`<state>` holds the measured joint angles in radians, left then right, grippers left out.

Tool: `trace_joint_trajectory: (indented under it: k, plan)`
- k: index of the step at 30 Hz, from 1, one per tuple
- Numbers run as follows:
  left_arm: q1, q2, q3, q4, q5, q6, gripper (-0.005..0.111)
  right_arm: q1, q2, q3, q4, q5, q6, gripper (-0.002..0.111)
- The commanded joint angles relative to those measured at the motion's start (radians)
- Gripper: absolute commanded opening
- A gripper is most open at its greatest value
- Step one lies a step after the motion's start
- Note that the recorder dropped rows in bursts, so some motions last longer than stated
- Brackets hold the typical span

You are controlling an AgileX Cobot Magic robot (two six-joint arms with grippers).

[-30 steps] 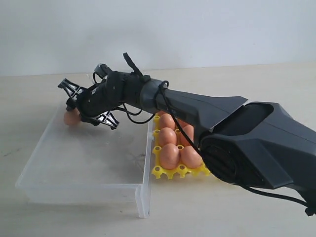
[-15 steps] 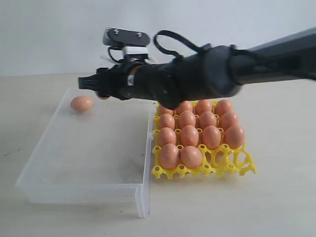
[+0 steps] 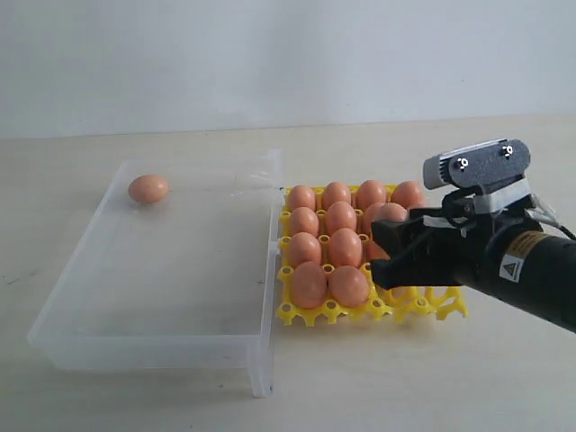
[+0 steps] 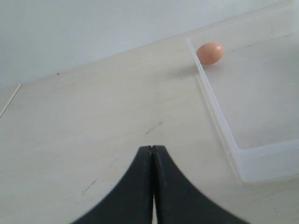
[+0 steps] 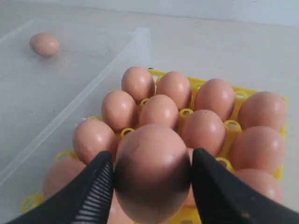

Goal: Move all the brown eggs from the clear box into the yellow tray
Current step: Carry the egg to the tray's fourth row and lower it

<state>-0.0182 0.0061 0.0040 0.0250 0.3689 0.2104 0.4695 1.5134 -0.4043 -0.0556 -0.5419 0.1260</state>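
My right gripper (image 5: 150,163) is shut on a brown egg (image 5: 152,186), held above the yellow tray (image 5: 243,92). In the exterior view that gripper (image 3: 405,256) hangs over the tray's (image 3: 310,313) front right part and hides the cups there. Several brown eggs (image 3: 340,216) fill the other cups. One brown egg (image 3: 148,188) lies alone in the far left corner of the clear box (image 3: 261,297). The left wrist view shows that egg (image 4: 210,52) and the box wall (image 4: 219,121), with my left gripper (image 4: 152,148) shut and empty over bare table beside the box.
The box and the tray stand side by side, touching, on a pale wooden table (image 3: 108,396). A white wall (image 3: 270,54) runs behind. The left arm is outside the exterior view.
My right arm has swung from the far left corner of the box, across its back, to above the tray's front right. One egg stays in the box.
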Motion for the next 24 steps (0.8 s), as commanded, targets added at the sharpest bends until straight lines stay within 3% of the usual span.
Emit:
trace_joint_trajectory:
  k: [1,9,24]
  plan:
    - [-0.002,-0.006,-0.004,0.0,-0.006,-0.005,0.0,-0.007,0.021,0.038,0.003,-0.067,-0.048,0.0]
    - [-0.002,-0.006,-0.004,0.0,-0.006,-0.005,0.0,-0.007,0.14,0.041,0.056,-0.171,-0.054,0.0]
    - [-0.002,-0.006,-0.004,0.0,-0.006,-0.005,0.0,-0.007,0.231,0.039,0.085,-0.201,-0.104,0.0]
